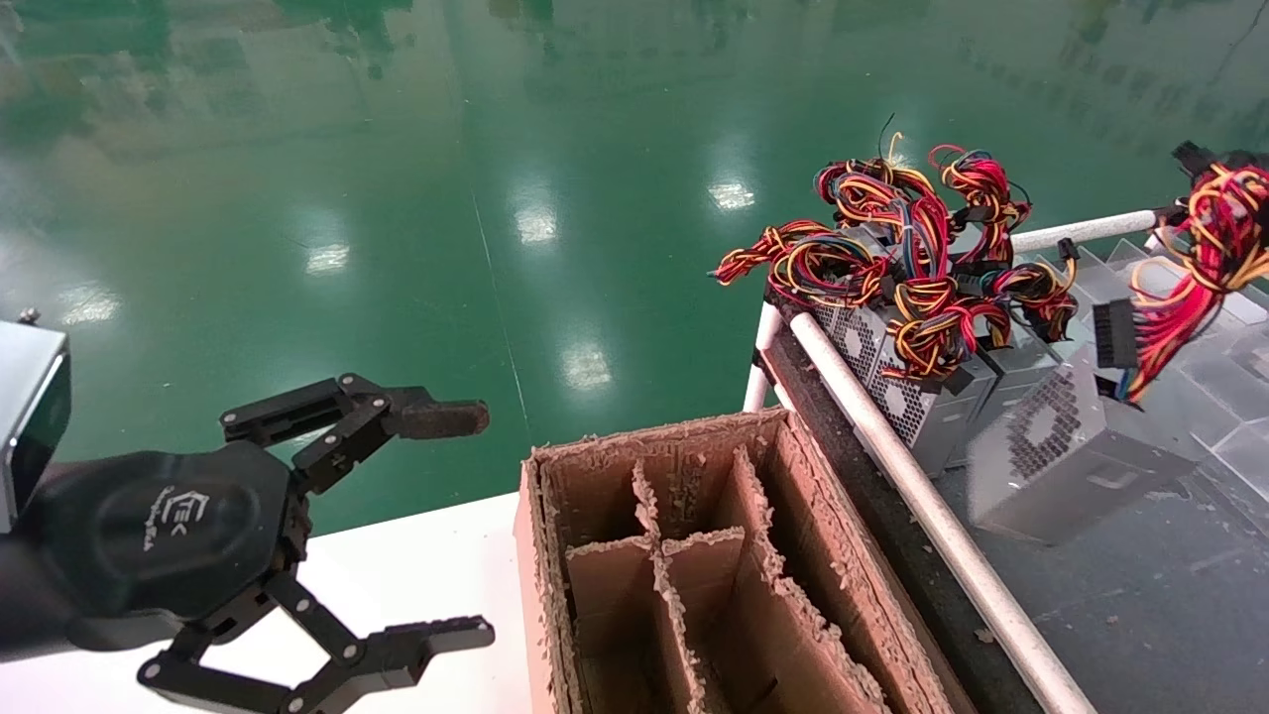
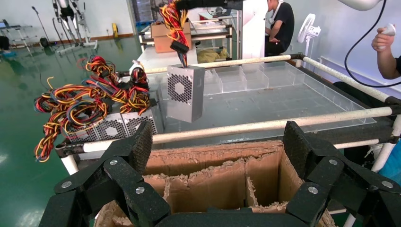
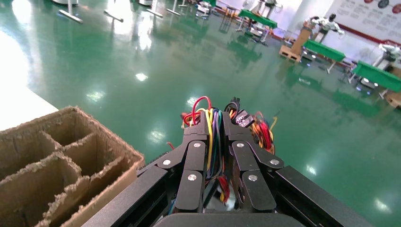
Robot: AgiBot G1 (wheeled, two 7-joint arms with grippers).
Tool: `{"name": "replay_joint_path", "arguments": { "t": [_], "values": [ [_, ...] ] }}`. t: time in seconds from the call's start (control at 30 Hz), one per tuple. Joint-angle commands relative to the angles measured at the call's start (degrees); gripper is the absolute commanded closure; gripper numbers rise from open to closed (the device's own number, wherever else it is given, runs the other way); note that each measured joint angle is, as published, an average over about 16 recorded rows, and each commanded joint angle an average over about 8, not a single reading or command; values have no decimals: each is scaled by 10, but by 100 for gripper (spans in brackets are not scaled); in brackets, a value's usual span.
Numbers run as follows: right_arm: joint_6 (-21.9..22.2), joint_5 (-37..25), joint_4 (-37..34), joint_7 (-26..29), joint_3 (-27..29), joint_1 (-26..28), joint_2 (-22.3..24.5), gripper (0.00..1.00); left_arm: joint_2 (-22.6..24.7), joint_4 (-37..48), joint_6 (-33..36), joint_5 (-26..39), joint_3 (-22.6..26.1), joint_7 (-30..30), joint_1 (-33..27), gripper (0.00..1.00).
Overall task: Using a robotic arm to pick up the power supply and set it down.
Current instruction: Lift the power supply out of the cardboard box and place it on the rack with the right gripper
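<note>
Right wrist view: my right tool (image 3: 215, 137) is clamped on the wire bundle (image 3: 213, 142), the stiff, heavy-looking power supply (image 1: 1066, 446) dangling beneath.

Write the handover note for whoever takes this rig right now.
Right claw: shut on the wires of the power supply, which hangs tilted over the grey tray.
Left claw: open, idle beside the cardboard box.
Done: supply picked up; other supplies sit by the rail.
Left: set it down and release.
</note>
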Motion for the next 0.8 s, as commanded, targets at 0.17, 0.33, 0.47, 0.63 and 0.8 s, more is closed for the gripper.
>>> {"name": "replay_joint_path", "arguments": {
  "t": [0.17, 0.33, 0.47, 0.63, 0.8],
  "values": [
    [5, -3, -16, -13, -1, -24, -1, 100, 0, 0, 0, 0, 0, 0, 0, 0],
    [7, -13, -14, -12, -12, -31, -16, 100, 0, 0, 0, 0, 0, 0, 0, 0],
    [6, -20, -11, -7, -23, -26, -35, 100, 0, 0, 0, 0, 0, 0, 0, 0],
    [15, -33, -11, -4, -34, -10, -62, 100, 0, 0, 0, 0, 0, 0, 0, 0],
    [26, -50, -25, -5, -45, 16, -91, 100, 0, 0, 0, 0, 0, 0, 0, 0]
  ]
}}
